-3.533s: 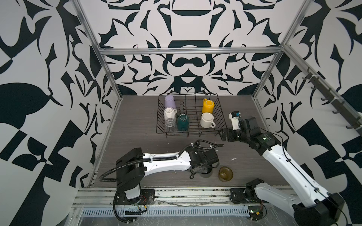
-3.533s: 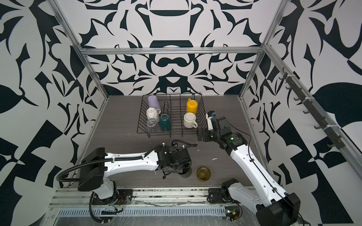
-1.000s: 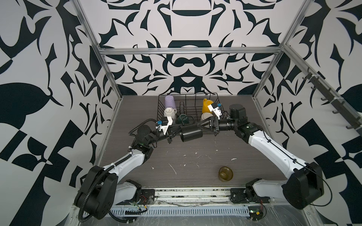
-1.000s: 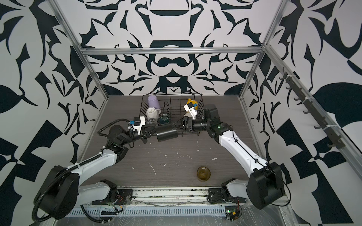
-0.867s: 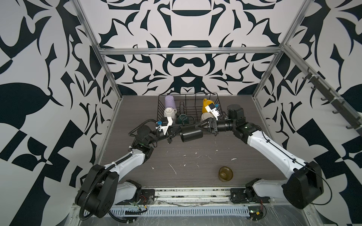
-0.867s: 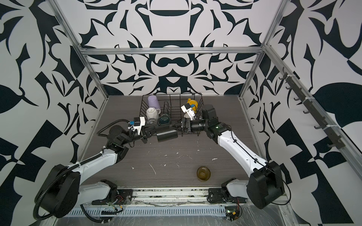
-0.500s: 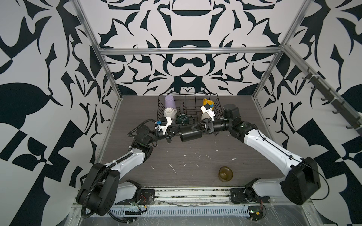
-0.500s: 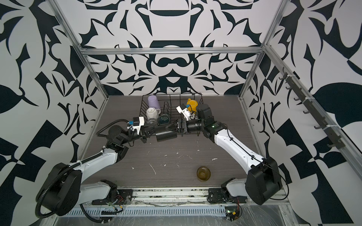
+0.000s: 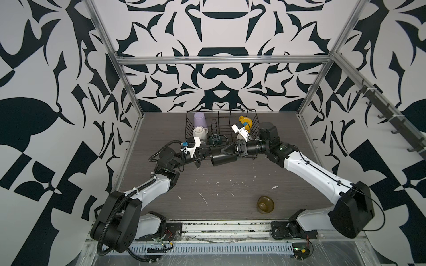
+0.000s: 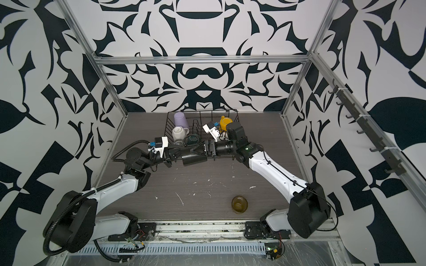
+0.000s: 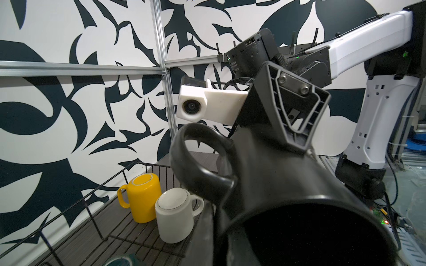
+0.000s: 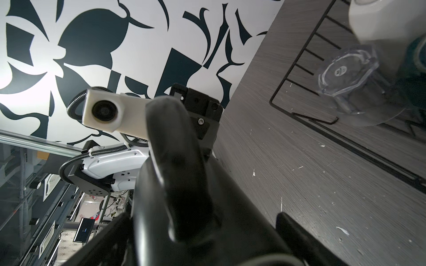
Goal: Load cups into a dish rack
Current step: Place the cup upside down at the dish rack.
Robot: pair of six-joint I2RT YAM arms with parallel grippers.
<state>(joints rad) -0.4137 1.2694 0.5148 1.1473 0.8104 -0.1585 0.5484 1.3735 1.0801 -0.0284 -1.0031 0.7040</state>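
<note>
the black mug [image 9: 222,157] is held on its side in the air, just in front of the dish rack [image 9: 189,124], between the two arms. its open end is pinched at the rim by the left gripper [image 9: 207,154], which is closed on it. the right gripper [image 9: 228,152] is spread wide around the mug's base end, with one finger laid along the body; whether its pads press the mug cannot be told. inside the rack, a lilac tumbler [image 9: 199,119], a white faceted mug [image 9: 200,134], a teal mug [image 9: 216,139] and a clear glass [image 12: 348,76] are gathered on one side, while a yellow mug [image 11: 140,200] and a plain white mug [image 11: 175,211] are set upside down, just beside each other, on the opposite side. an olive-brown cup [image 9: 265,204] is left upright on the counter [image 9: 230,184], well apart from the rack
</note>
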